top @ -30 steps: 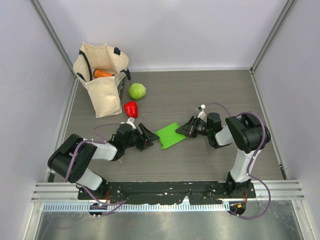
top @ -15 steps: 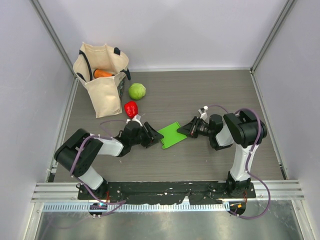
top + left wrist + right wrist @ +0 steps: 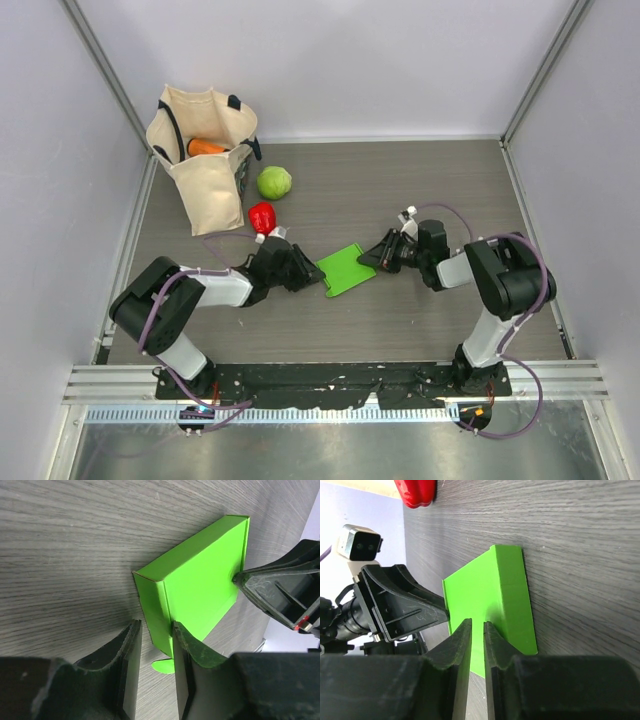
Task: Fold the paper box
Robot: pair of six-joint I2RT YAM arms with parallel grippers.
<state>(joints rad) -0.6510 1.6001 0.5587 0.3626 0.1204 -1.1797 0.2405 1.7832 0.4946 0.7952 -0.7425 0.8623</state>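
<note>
The paper box (image 3: 345, 268) is bright green, folded into a flat shallow box, and lies on the grey table between both arms. My left gripper (image 3: 308, 272) is at its left edge. In the left wrist view the gripper (image 3: 156, 627) is open, and its jaws straddle the side wall of the box (image 3: 200, 575), which lies against the right finger. A small round green tab lies on the table below. My right gripper (image 3: 372, 258) is at the box's right edge. In the right wrist view the gripper (image 3: 477, 624) is nearly closed on the box (image 3: 480, 590), with green card in the slit.
A cream tote bag (image 3: 205, 150) holding an orange carrot (image 3: 207, 147) stands at the back left. A round pale-green vegetable (image 3: 274, 182) and a red pepper (image 3: 262, 217) lie near it, just behind my left gripper. Enclosure walls stand at the back, left and right.
My left gripper has moved right, from a short way off the box to its left edge. My right gripper stays at the box's right edge, and its arm has shifted a little.
</note>
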